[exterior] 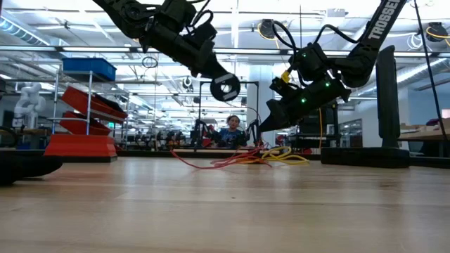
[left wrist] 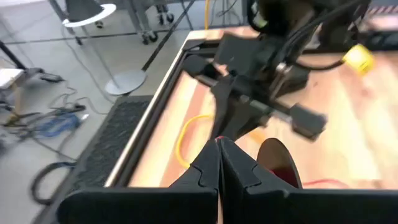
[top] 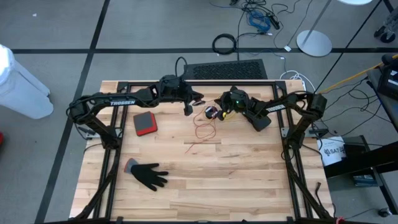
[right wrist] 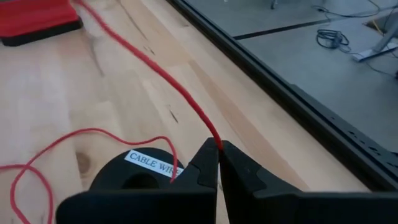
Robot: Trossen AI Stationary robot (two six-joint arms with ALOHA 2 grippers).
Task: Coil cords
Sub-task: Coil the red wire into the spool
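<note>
Even, bright light falls from overhead; in the low view, rows of ceiling strip lamps (exterior: 232,49) glare white across the hall behind, and the near stretch of the table (exterior: 225,218) is soft and out of focus. The left wrist view is smeared throughout by blur, most on the dark arm (left wrist: 267,81) ahead. From above, shadows on the table stay faint and short under the arms.

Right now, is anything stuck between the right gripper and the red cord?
Nothing visible. The right gripper is already shut on the red cord, pinching it directly. The black wire spool sits beside the fingers, not between them.
</note>
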